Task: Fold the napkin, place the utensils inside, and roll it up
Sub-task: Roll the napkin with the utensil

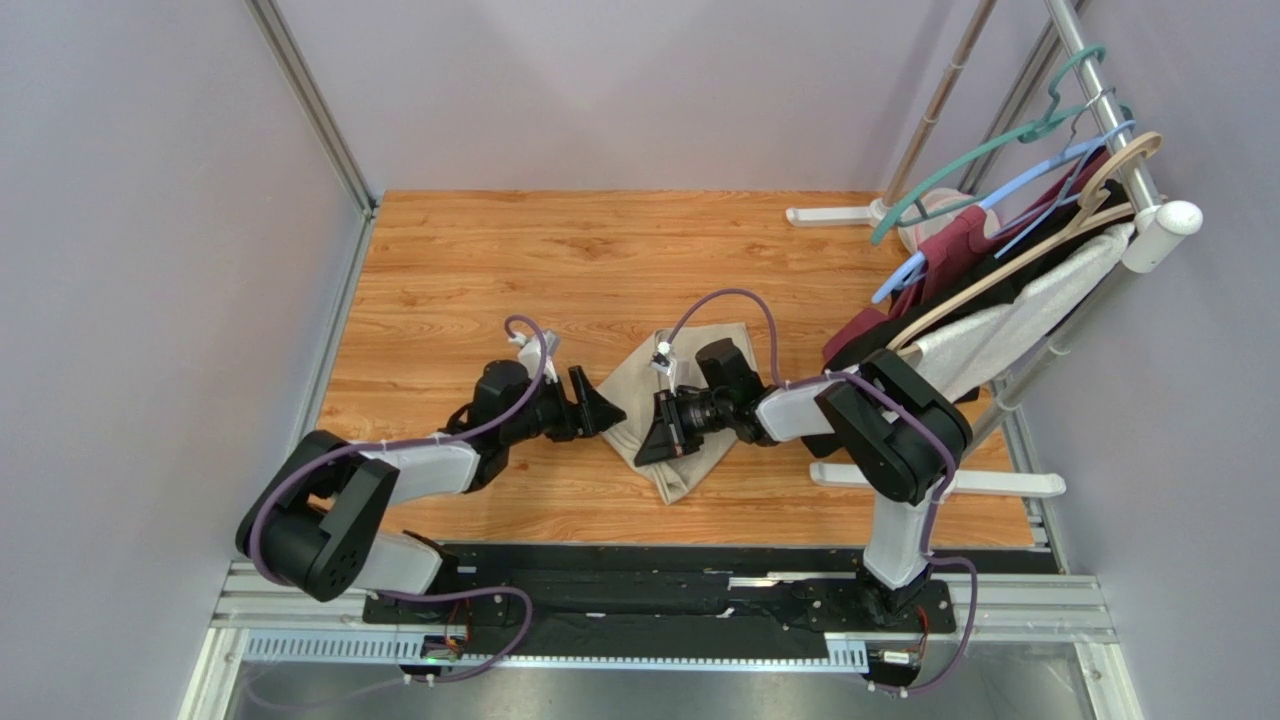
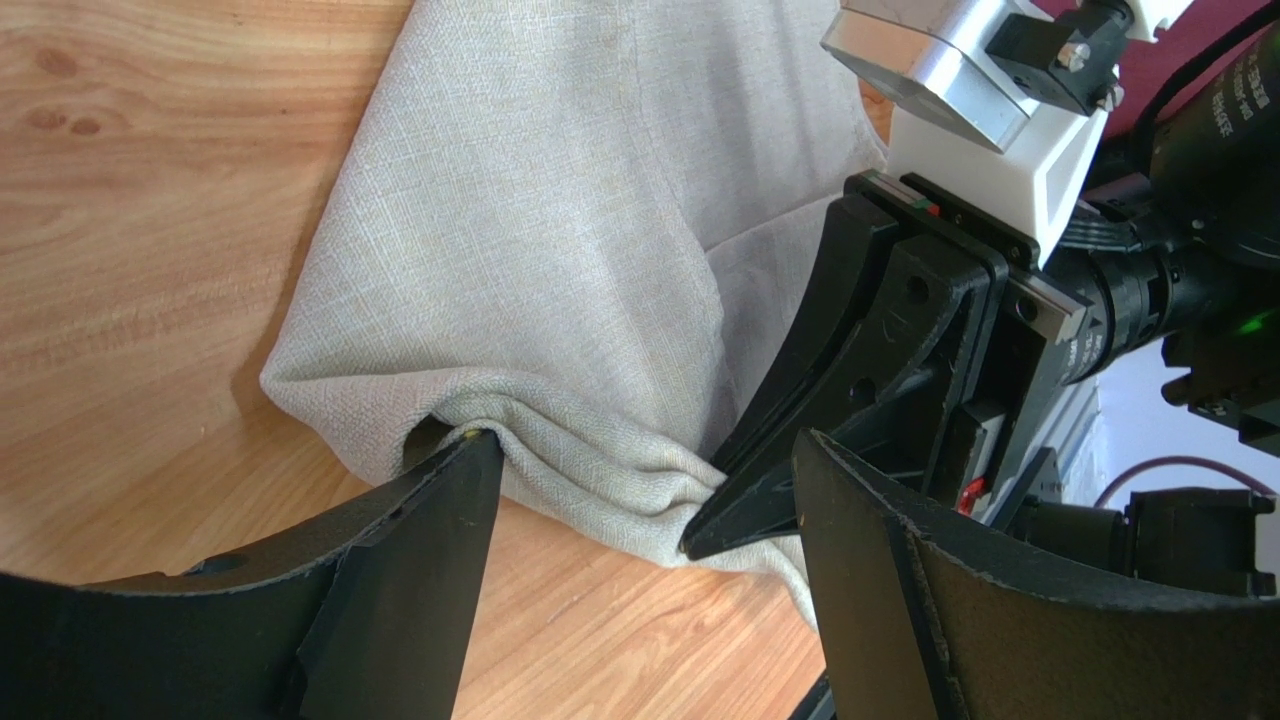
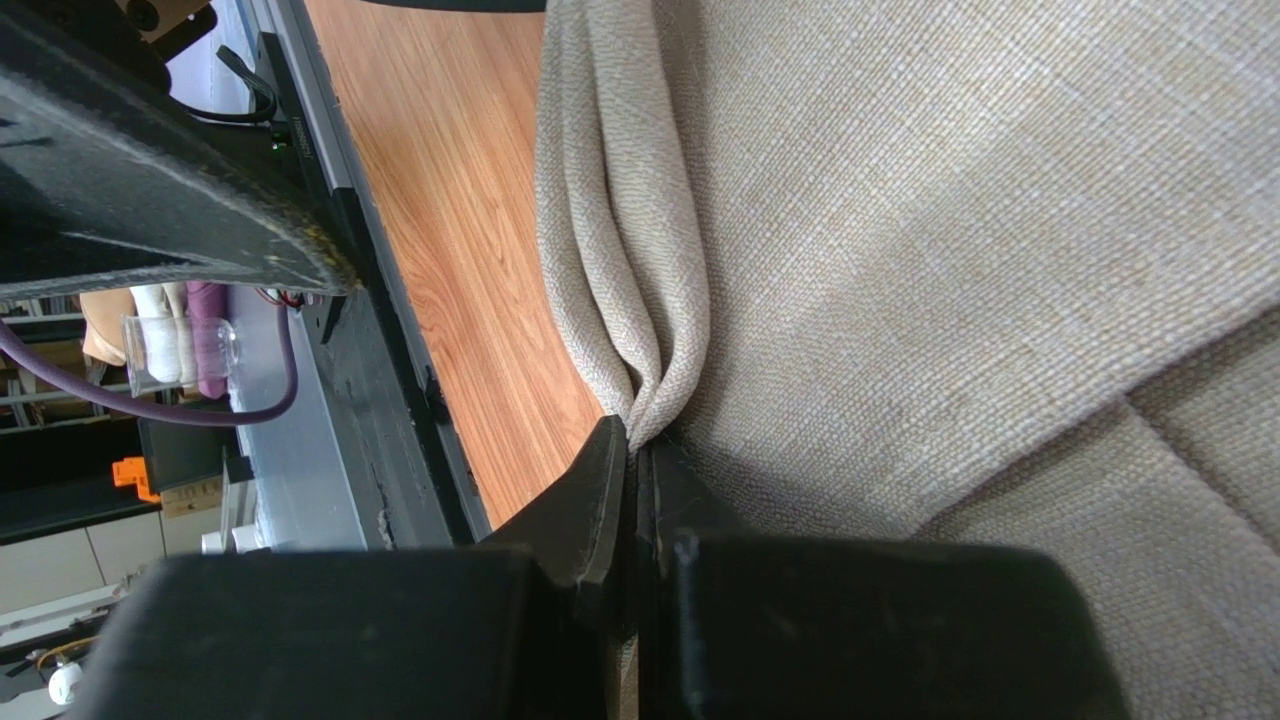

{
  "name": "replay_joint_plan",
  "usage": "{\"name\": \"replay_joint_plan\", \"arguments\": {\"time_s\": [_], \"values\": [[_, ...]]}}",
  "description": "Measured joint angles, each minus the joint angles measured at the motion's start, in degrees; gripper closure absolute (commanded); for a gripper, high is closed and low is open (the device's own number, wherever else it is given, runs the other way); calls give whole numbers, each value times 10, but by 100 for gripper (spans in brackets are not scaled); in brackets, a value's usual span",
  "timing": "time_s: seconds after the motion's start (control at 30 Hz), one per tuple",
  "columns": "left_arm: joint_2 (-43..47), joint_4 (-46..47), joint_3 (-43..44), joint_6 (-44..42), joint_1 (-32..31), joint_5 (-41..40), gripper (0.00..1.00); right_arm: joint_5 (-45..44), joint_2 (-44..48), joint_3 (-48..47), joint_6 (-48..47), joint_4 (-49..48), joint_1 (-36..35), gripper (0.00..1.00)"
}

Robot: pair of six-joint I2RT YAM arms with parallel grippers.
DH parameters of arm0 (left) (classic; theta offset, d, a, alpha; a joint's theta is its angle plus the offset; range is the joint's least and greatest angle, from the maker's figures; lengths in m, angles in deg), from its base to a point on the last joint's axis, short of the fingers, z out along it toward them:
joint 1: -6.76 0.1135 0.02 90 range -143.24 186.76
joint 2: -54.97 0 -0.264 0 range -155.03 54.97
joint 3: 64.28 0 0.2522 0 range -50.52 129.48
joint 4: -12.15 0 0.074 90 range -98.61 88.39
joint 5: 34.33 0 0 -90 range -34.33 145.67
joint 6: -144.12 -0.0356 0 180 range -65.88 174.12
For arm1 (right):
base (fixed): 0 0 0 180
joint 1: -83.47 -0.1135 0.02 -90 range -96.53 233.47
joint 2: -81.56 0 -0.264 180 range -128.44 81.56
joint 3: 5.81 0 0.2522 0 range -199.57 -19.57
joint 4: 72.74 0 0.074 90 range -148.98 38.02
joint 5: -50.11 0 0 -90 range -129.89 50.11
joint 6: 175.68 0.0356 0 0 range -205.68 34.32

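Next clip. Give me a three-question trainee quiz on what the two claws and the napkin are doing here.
1. True or false: the left claw is shut.
2. The right claw pinches: A) a bunched fold of the napkin, B) nothing, C) the left claw.
3. Short answer: what surface does the napkin lie on?
Key: 1 false, its jaws stand open; 2 A; 3 the wooden table.

Your left arm and right arm show black joints, grey links, purple cables; the left pincer has black wedge fingers.
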Motion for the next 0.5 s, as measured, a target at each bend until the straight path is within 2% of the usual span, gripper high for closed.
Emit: {"name": "replay_joint_plan", "arguments": {"time_s": [0.5], "values": [[-93,61,24,6,0,4,22,-1,-3,-5,-4,5,0,100]]}}
